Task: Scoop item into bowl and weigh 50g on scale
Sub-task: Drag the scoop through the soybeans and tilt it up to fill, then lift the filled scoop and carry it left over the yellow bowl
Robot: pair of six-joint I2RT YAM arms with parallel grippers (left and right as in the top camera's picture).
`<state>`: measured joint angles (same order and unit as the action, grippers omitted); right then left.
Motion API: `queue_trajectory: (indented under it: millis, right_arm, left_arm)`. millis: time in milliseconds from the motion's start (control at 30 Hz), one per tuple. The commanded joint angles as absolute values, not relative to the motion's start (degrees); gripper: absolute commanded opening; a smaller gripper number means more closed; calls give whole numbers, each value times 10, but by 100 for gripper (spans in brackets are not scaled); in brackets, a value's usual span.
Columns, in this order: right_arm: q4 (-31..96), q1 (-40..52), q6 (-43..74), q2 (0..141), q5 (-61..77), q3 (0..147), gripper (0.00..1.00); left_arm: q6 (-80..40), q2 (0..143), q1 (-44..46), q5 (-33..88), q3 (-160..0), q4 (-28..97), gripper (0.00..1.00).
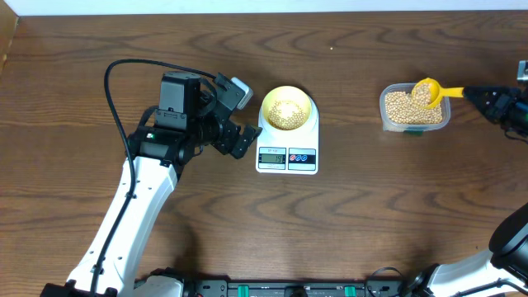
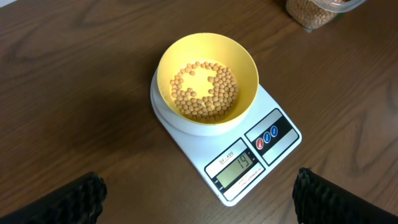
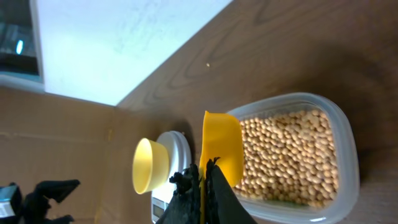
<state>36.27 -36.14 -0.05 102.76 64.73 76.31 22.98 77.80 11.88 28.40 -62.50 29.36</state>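
Though unclear, right gripper (image 3: 203, 174) around scoop (image 3: 221, 140).

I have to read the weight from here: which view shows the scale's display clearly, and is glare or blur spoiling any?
Left wrist: the scale is sharp and glare-free, its display legible, seemingly 19. Overhead: evenly lit, but the digits are too small to read. Right wrist: picture turned sideways, white backdrop washed out, right gripper and yellow scoop blocking much of the scale.
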Motion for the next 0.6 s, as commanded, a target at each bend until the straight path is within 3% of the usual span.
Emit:
queue_trajectory:
  millis: [0, 567]
  right_arm:
    - [350, -364, 56, 1034, 681, 761, 1]
    - [286, -312, 167, 1034, 681, 761, 1]
  left_arm:
    - [239, 769, 120, 289, -628, 293, 97]
    - [239, 769, 120, 289, -628, 293, 98]
